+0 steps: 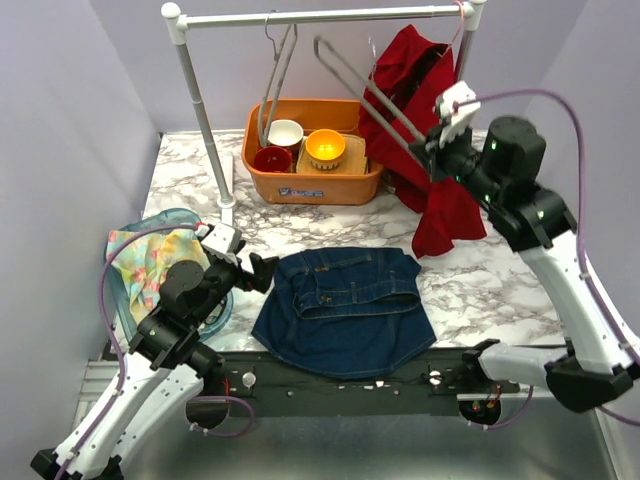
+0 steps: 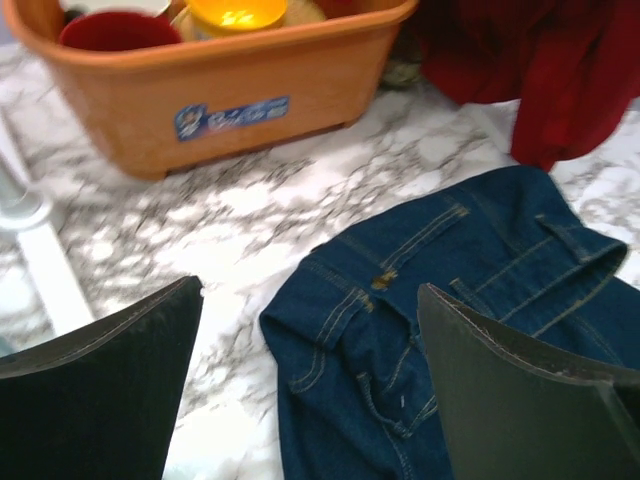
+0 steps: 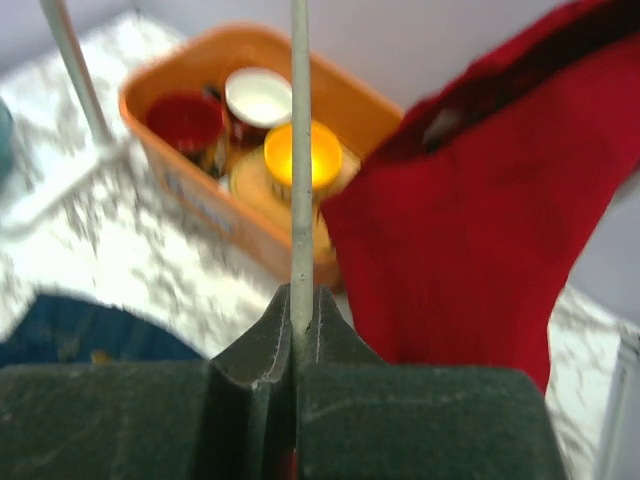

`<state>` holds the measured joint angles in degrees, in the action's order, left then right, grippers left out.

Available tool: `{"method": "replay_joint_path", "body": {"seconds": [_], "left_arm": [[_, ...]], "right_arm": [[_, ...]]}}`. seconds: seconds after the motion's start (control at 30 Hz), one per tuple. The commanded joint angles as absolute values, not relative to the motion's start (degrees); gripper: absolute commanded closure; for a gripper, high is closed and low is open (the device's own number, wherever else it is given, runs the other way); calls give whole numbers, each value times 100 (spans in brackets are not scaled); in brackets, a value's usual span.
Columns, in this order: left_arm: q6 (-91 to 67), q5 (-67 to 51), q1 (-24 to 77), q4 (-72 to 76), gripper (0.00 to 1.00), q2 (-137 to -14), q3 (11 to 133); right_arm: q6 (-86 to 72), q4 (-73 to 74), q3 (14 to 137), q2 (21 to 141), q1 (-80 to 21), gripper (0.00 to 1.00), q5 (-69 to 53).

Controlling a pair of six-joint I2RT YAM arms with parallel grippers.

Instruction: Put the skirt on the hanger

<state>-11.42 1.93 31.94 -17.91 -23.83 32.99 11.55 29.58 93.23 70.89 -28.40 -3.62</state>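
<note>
- Looking down from above, we see the denim skirt (image 1: 345,310) lying flat at the middle of the desk's near edge, its waistband turned toward the far edge.
- Our left gripper (image 1: 258,272) hovers well above the desk, just beside the left end of the waistband.
- From the left wrist, its fingers (image 2: 100,390) stand wide apart with nothing between them. The denim skirt (image 2: 450,330) lies below, and the right finger overlaps part of it in that view.
- Our right gripper (image 1: 432,150) sits high toward the far right corner of the desk, pinched tight on the grey wire hanger (image 1: 372,92).
- The right wrist view shows the hanger's thin rod (image 3: 299,150) clamped where the right gripper (image 3: 300,300) closes.
- That hanger slants up and to the left, well apart from the skirt, in front of a red garment (image 1: 410,70) that hangs from the white rail (image 1: 320,16) along the far edge.
- A second hanger (image 1: 278,80) hangs from the rail above an orange tub (image 1: 315,185).
- The tub sits at the middle of the far edge and holds a white bowl (image 1: 285,132), a red bowl (image 1: 272,158) and a yellow bowl (image 1: 325,148).
- A teal basket (image 1: 165,214) with a pastel cloth (image 1: 150,262) in it rests at the left edge.
</note>
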Motion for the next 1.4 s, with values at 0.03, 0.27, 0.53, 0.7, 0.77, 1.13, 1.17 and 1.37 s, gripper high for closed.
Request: {"method": "replay_joint_path", "body": {"seconds": [0.03, 0.27, 0.53, 0.7, 0.77, 1.13, 1.17, 1.37], "left_arm": [[-546, -1262, 3164, -898, 1, -1890, 2892], [377, -2852, 3173, -221, 1, -1643, 2961], [783, -4551, 3173, -255, 2, -2820, 3980], [318, -5396, 3295, -26, 7, -3638, 4315], [246, -5511, 3436, -26, 9, -3918, 4342], [1274, -3701, 4544, -624, 22, -4851, 4702], [1274, -3657, 4544, -633, 24, -4895, 4728], [1143, -3761, 4623, -799, 81, -5141, 4763]], "right_arm": [[1966, 3294, 7912, 5899, -2856, 99, -763], [3286, 4490, 6285, 4439, -2777, 99, -1940], [4270, 5246, 5327, 3858, -2786, 99, -3014], [4438, 5379, 5247, 4069, -2786, 99, -3375], [4482, 5379, 5256, 4113, -2786, 99, -3532], [4720, 5511, 5326, 4263, -2786, 99, -3894], [4720, 5519, 5317, 4263, -2777, 99, -3894], [4615, 5388, 5256, 4298, -2777, 99, -3859]]}}
